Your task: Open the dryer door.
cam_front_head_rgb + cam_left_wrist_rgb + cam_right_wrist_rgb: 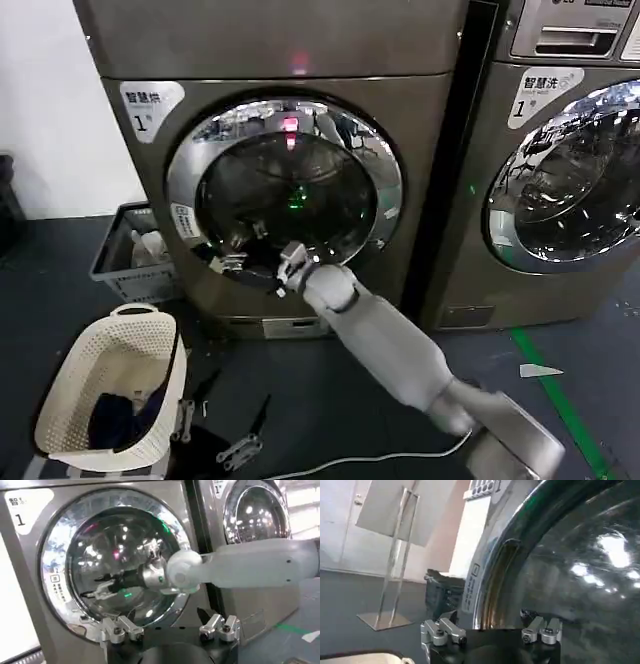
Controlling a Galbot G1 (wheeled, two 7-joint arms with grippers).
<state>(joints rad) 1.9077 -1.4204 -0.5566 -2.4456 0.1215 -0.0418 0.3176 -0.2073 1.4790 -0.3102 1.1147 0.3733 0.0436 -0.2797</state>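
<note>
Two spread fingers (442, 631) on the right gripper (492, 627) — nothing pinched between them. Held close to the lower left part of the dryer door (290, 190), over the glass and just short of the chrome rim (485, 587). Handle recess (502, 572) noted in that rim on the door's left side, just beyond the fingertips; contact with it not judged from these views. Door shut, flush with the dryer (300, 50) front.

Step in hand, by judgement: approach and alignment to the handle — pull not yet begun.

Next move likely calls for sliding one finger into the recess, hooking behind the rim, then drawing back along the door's swing, hinge presumably on the right.

Left gripper (170, 627) low and well apart from the door, fingers spread, empty, idle beside the laundry basket (60, 400) on the floor.
</note>
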